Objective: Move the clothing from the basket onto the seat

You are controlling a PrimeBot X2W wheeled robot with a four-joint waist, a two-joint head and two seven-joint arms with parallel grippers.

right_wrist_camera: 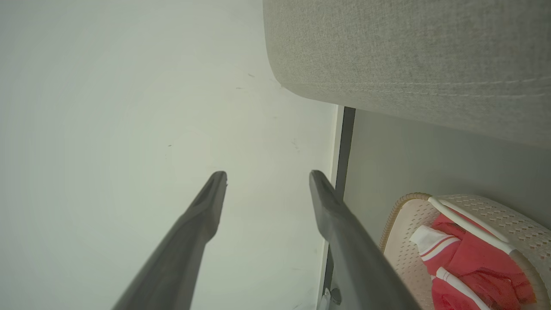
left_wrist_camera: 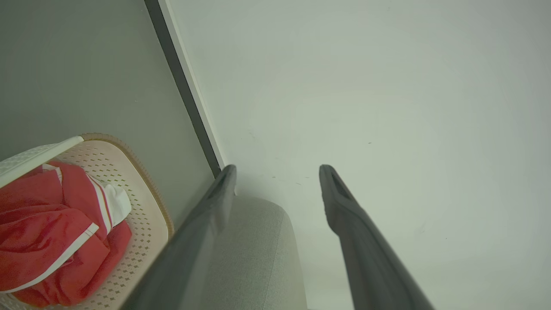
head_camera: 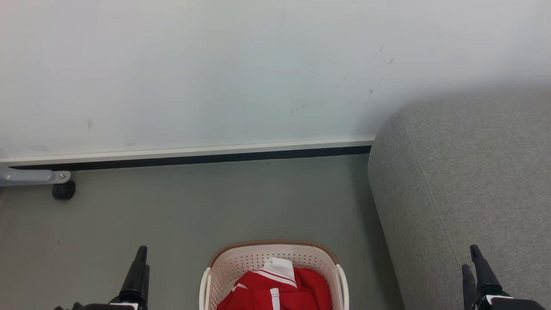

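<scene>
clothing [head_camera: 275,292] in basket [head_camera: 241,255] | basket on floor [head_camera: 172,206], left of seat [head_camera: 465,181] | wall [head_camera: 215,64] behind

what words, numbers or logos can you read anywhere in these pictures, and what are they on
No readable text anywhere.
The clothing in the basket shows white stripes and trim on red, with no visible print.
The seat, wall and floor are plain; the wall has a few dark scuff marks, not lettering.

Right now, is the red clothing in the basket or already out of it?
In. The red clothing lies bunched inside the basket, enclosed by its perforated walls.
</scene>
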